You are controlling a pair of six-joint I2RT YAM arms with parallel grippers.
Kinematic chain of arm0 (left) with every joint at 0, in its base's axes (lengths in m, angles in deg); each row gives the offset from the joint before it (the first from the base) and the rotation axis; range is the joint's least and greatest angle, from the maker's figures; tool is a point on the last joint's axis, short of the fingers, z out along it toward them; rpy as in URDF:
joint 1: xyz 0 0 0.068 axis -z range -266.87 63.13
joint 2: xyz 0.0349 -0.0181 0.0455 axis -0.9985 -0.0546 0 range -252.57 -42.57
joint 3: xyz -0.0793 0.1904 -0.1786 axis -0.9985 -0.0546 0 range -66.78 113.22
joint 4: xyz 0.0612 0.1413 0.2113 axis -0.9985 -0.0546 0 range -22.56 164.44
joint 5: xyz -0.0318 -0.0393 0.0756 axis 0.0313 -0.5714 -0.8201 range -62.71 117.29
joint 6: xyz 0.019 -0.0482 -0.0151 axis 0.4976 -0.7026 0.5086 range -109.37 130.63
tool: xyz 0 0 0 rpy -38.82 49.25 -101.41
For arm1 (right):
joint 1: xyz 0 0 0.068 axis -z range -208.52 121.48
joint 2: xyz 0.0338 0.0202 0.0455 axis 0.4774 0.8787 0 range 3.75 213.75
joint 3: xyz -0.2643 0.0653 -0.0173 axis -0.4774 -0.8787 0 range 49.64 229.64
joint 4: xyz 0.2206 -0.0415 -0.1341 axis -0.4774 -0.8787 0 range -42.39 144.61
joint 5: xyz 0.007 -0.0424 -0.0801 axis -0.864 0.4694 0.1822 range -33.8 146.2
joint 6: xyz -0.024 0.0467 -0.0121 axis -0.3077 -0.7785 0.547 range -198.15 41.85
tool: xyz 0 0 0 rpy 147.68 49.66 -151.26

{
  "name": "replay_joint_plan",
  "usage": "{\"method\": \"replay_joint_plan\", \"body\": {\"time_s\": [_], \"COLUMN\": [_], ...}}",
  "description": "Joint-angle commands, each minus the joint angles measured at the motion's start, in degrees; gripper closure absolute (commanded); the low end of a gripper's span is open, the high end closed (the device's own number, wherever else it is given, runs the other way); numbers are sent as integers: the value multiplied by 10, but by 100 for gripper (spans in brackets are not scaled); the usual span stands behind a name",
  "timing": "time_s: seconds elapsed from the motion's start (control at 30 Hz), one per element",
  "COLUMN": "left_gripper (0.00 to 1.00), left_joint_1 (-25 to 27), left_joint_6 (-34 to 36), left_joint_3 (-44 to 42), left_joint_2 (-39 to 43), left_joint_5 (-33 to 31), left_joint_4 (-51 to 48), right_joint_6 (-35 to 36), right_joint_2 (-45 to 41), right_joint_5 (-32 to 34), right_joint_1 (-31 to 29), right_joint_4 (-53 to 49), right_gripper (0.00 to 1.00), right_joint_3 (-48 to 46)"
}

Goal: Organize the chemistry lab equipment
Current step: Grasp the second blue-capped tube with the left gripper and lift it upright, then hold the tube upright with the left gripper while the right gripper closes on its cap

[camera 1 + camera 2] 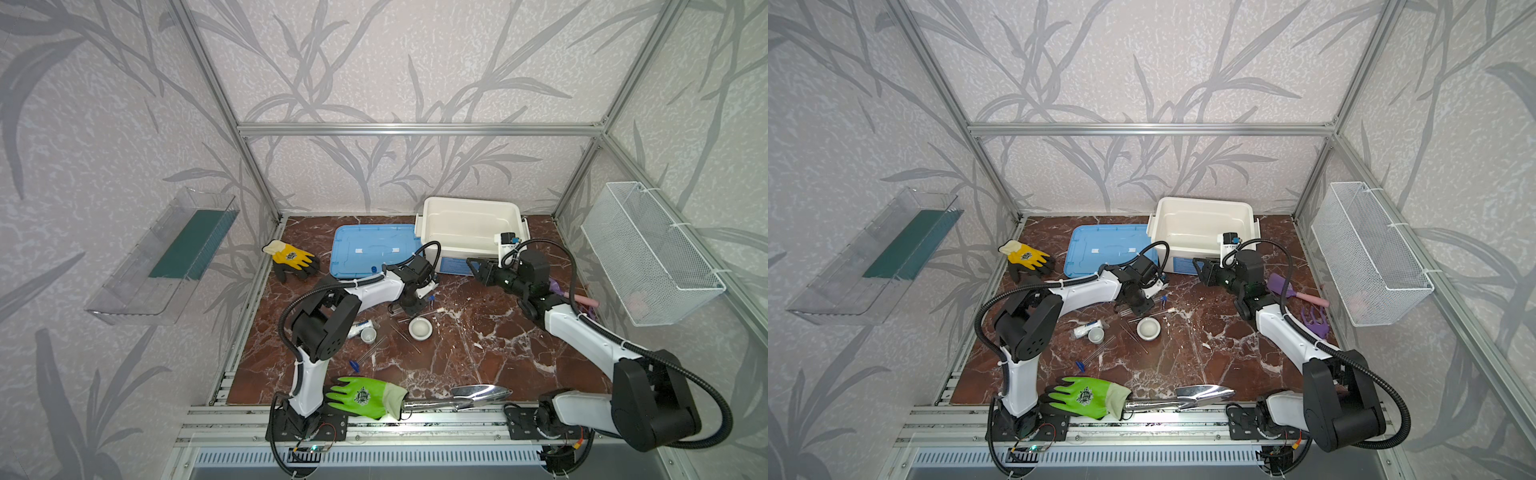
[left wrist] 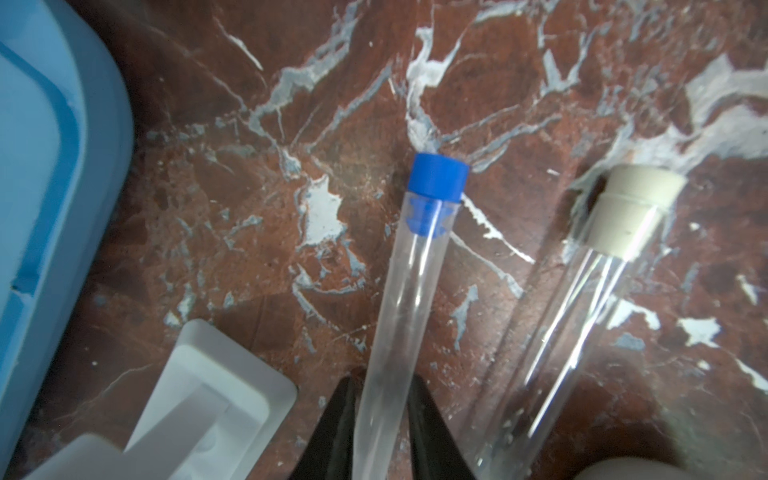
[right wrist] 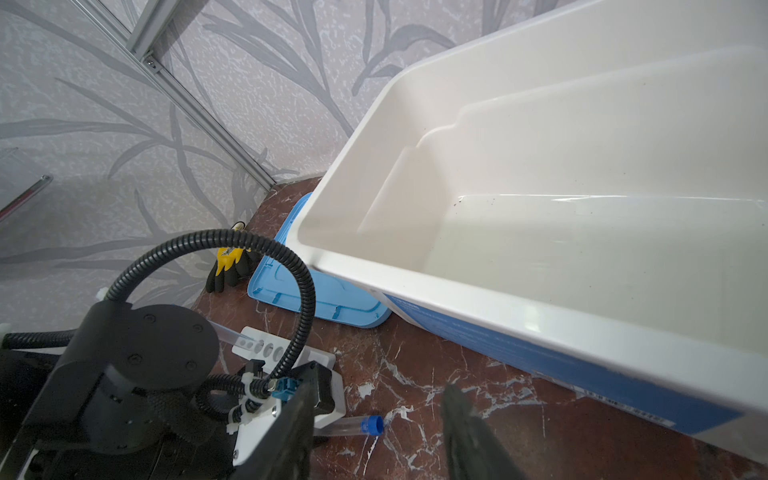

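Left wrist view: two clear tubes lie side by side on the marble table [image 1: 478,345], apart. One is the blue-capped tube [image 2: 415,270], one the white-stoppered tube [image 2: 582,299]. Left gripper [image 2: 380,382] straddles the blue-capped one low on its body, jaws close against both sides; cannot tell whether they pinch. One white rack [image 2: 216,395] lies just beside. This cluster sits mid-table, just near of the one blue lid [image 1: 374,253].

Top views: a third tube, loose [image 1: 365,357], further near. One bowl [image 1: 420,328], one cup [image 1: 368,334], one bottle [image 1: 1086,329] on its side touching the cup. Two gloves: yellow glove [image 1: 291,257] far left, green glove [image 1: 361,397] at the near edge beside one trowel [image 1: 478,395].

Right gripper [image 3: 376,390] hangs above the table with jaws apart and empty, by the near left corner of the one white bin [image 1: 469,204].
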Motion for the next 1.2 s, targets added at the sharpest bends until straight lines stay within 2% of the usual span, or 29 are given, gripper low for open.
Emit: {"method": "replay_joint_plan", "body": {"time_s": [0.0,0.4,0.6,0.77,0.97,1.17], "left_gripper": [78,81,82,82,82,82], "left_joint_1": [-2,-3,-2,-2,-2,-2], "left_joint_6": [9,-4,-14,-20,-50,-87], "left_joint_3": [13,6,-12,-51,-134,-207], "left_joint_2": [-15,51,86,157,265,354], "left_joint_5": [8,24,26,28,45,53], "left_joint_4": [-22,3,14,34,108,174], "right_joint_6": [-5,-7,-4,36,58,134], "right_joint_2": [4,-5,-5,3,11,26], "right_joint_5": [-5,-17,-55,-136,-160,-158], "right_joint_1": [4,4,4,4,-7,-64], "right_joint_4": [18,-11,-54,-154,-226,-373], "right_gripper": [50,50,50,49,46,45], "right_joint_3": [-7,-1,14,62,114,217]}}
